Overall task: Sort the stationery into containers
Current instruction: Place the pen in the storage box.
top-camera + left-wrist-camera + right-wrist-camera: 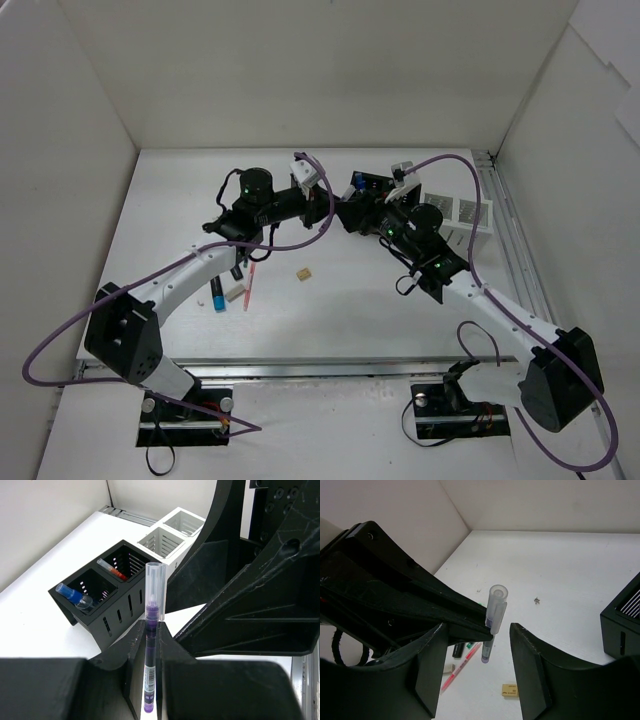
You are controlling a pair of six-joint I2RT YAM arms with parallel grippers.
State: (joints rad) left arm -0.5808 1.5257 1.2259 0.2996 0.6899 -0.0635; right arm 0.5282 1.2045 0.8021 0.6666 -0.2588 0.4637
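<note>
Both arms are reaching in toward the upper centre of the top view, wrists meeting nose to nose just in front of the black organizer (pixel 107 615). The left gripper (pixel 151 635) is pinching a purple pen (pixel 153 595) with a clear cap, holding it upright at the centre of its wrist view. The right gripper (pixel 477 627) is flanking that pen with fingers spread, and no contact is discernible.

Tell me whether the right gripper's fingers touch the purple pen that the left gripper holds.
Apart. The right wrist view shows the purple pen standing between the open jaws of the right gripper, with a clear gap on each side.
</note>
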